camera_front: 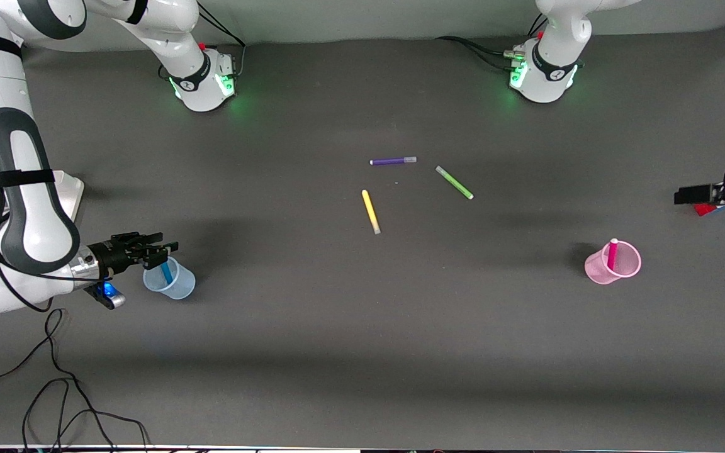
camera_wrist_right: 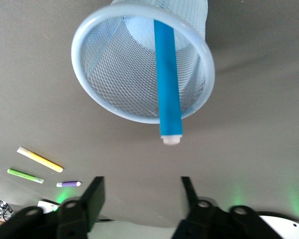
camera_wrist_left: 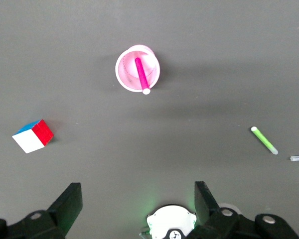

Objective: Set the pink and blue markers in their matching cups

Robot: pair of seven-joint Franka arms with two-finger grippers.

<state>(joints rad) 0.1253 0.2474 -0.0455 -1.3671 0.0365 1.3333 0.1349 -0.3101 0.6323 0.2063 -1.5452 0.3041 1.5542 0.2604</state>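
Front view: both jobs look done. Pink cup (camera_front: pixel 613 264) at left arm's end holds pink marker (camera_front: pixel 612 253); blue cup (camera_front: pixel 169 280) at right arm's end holds blue marker (camera_front: pixel 166 272). Right gripper (camera_front: pixel 160 247) over blue cup, fingers spread, empty. Left gripper (camera_wrist_left: pixel 135 204) parked, spread, empty. Only left wrist view shows cube (camera_wrist_left: pixel 33 136).

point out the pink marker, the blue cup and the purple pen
pink marker (camera_front: pixel 612 253), front view, on its shaft above the cup rim
blue cup (camera_wrist_right: pixel 89 74), right wrist view, on its mesh inner wall
purple pen (camera_front: pixel 391 161), front view, on the middle of its barrel
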